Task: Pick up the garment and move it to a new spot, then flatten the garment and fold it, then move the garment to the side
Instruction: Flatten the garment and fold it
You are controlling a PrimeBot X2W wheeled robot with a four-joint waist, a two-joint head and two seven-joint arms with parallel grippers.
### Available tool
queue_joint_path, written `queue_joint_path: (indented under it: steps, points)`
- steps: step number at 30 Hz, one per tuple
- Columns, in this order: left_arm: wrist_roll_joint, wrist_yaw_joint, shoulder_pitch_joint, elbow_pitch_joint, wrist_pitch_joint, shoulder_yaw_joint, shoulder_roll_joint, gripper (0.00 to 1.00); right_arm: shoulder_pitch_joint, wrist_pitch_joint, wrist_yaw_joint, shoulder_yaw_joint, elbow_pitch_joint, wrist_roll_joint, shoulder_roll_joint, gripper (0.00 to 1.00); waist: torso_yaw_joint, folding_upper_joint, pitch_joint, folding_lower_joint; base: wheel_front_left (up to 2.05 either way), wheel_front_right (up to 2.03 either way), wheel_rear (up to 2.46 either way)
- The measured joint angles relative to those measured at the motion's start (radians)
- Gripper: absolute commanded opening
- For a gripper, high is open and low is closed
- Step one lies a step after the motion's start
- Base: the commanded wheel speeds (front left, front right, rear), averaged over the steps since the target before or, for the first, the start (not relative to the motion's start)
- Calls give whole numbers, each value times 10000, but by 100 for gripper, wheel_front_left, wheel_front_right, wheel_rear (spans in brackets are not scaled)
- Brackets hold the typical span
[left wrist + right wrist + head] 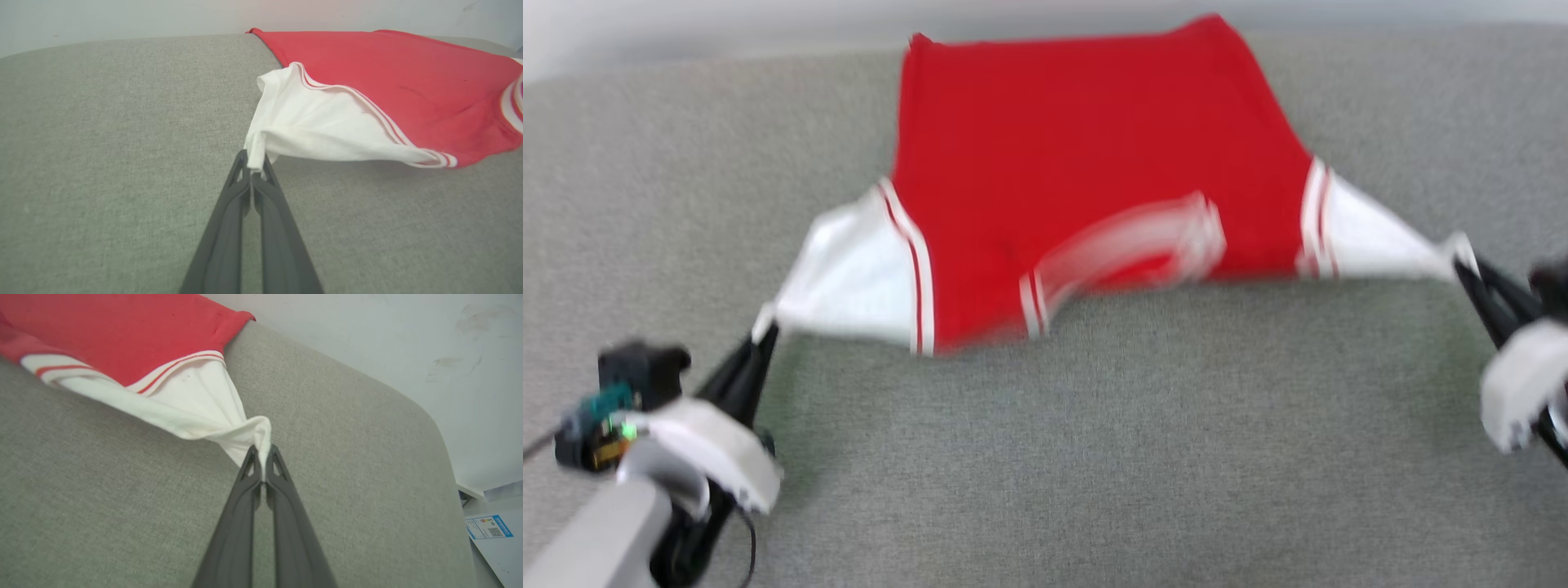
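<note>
The garment (1086,155), a red jersey with short white sleeves and red-and-white striped trim, is stretched wide above a grey padded surface, its plain red side up. The white neck band (1127,245) hangs blurred at the near edge; the print is hidden. My left gripper (766,327) is shut on the tip of the left white sleeve (302,122), pinched between the dark fingertips (254,163). My right gripper (1462,261) is shut on the tip of the right white sleeve (196,400), the cloth bunched between its fingers (263,457). The far hem lies near the back edge.
The grey fabric surface (1094,457) spreads wide in front of the garment and to both sides. A pale wall (388,343) rises behind it. Past the surface's rounded right edge, a white sheet with a blue label (488,526) lies lower down.
</note>
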Motion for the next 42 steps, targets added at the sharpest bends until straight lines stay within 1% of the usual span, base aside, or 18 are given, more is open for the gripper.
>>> queue_joint_path:
  steps: [2, 5, 10, 14, 18, 22, 25, 26, 27, 31, 33, 35, 37, 39, 42]
  points:
    - [-238, 219, 616, -259, -29, 67, 21, 0, 682, 104, 0, -36, -199, 238, -339, 0, 10, 0, -292, -1, 0, 0, 0]
    - [-437, 441, 1493, -604, -33, 88, 173, 0, 1490, 280, 0, -77, -510, 527, -587, 0, 1, 0, -684, -1, 0, 0, 0]
    - [-640, 650, 2624, -1120, 173, -67, 414, 0, 2587, 761, 0, -33, -1204, 1310, -890, 0, -83, 0, -1217, -2, 0, 0, 0]
    - [-805, 809, 3596, -1578, 328, -245, 652, 0, 3467, 1459, 0, 44, -1726, 2079, -1108, 0, -205, 0, -1566, -2, 0, 0, 0]
    - [-928, 988, 4236, -1791, 343, -278, 851, 0, 4122, 2034, 0, -21, -2004, 2581, -1310, 0, -332, 0, -1754, -1, 0, 0, 0]
    - [-1141, 1058, 4685, -2025, 385, -332, 821, 0, 4592, 2533, 0, -132, -2215, 2874, -1476, 0, -368, 0, -1792, -1, 0, 0, 0]
    - [-1241, 1058, 4808, -2236, 424, -407, 708, 0, 4776, 2834, 0, -265, -2280, 2968, -1478, 0, -358, 0, -1802, -1, 0, 0, 0]
    - [-1241, 1062, 4812, -2293, 456, -456, 663, 0, 4780, 2840, 0, -332, -2320, 2928, -1465, 47, -352, 0, -1796, -1, 0, 0, 0]
    - [-1237, 1074, 4805, -2370, 460, -479, 633, 0, 4766, 2828, 0, -466, -2345, 2911, -1427, 100, -339, 0, -1787, -1, 0, 0, 0]
    - [-1191, 1141, 4720, -2773, 522, -493, 619, 0, 4714, 3501, -6, -817, -2554, 3085, -1237, 100, -253, 0, -1721, 0, 0, 0, 0]
    - [-1195, 1160, 4621, -3087, 591, -485, 604, 0, 4503, 3814, -6, -1244, -2803, 3344, -1097, 100, -181, 0, -1625, 0, 0, 0, 0]
    - [-1139, 1239, 4608, -3469, 675, -523, 648, 0, 4238, 4541, -10, -2008, -2757, 3591, -752, 100, -93, 0, -1491, 0, 0, 0, 0]
    - [-1032, 1258, 4606, -3908, 798, -623, 734, 0, 3937, 5269, -10, -2615, -3010, 3553, -397, 100, 18, 0, -1322, 1, 0, 0, 0]
    - [-934, 1342, 4555, -4383, 924, -671, 765, 0, 3366, 6040, -8, -3189, -3436, 3275, 40, 100, 174, 0, -1120, 1, 0, 0, 0]
    - [-738, 1492, 4411, -5064, 1103, -746, 859, 0, 2306, 7497, -8, -3856, -3973, 2815, 715, 100, 442, 0, -729, 1, 0, 0, 0]
